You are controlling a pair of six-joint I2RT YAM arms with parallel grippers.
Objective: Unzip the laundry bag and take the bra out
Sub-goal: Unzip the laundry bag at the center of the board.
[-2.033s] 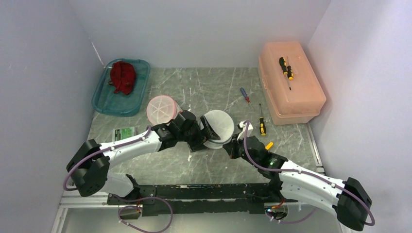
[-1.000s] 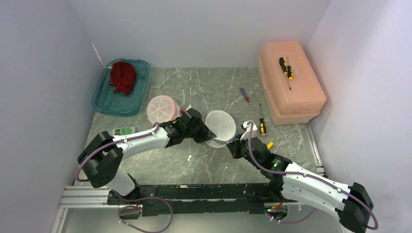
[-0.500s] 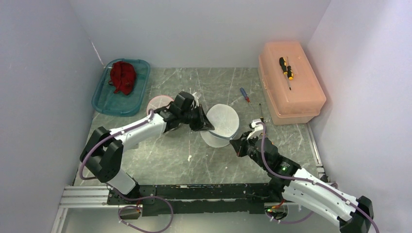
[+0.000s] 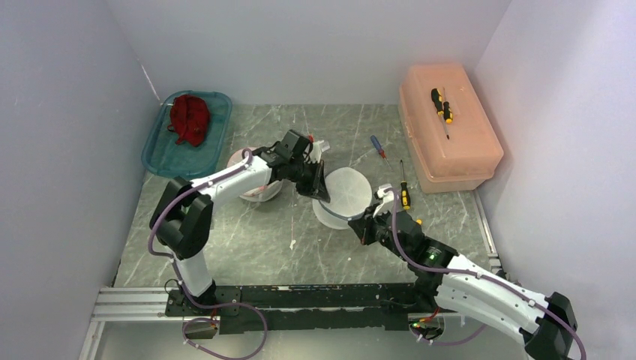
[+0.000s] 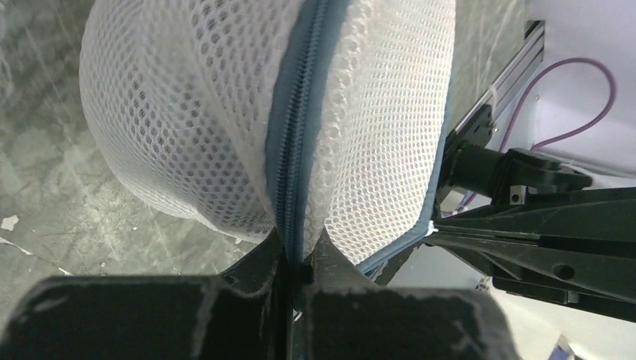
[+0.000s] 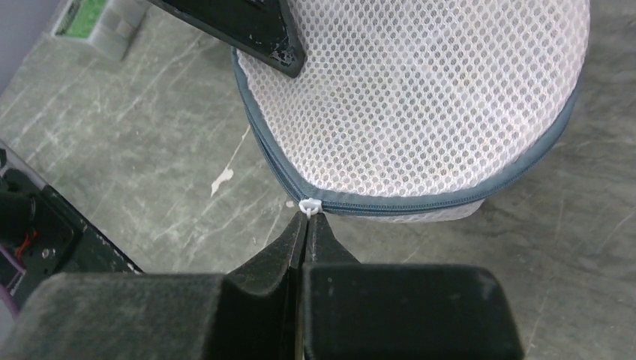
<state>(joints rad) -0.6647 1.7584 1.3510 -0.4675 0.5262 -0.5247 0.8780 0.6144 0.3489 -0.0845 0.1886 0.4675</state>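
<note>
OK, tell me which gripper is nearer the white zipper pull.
Right. The right gripper is shut on the zipper pull at the near edge of the laundry bag; the left gripper clamps the bag's zipper seam on its opposite side.

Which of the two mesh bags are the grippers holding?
The white bag with the grey zipper, mid-table; the pink-tinted one sits loose farther left.
</note>
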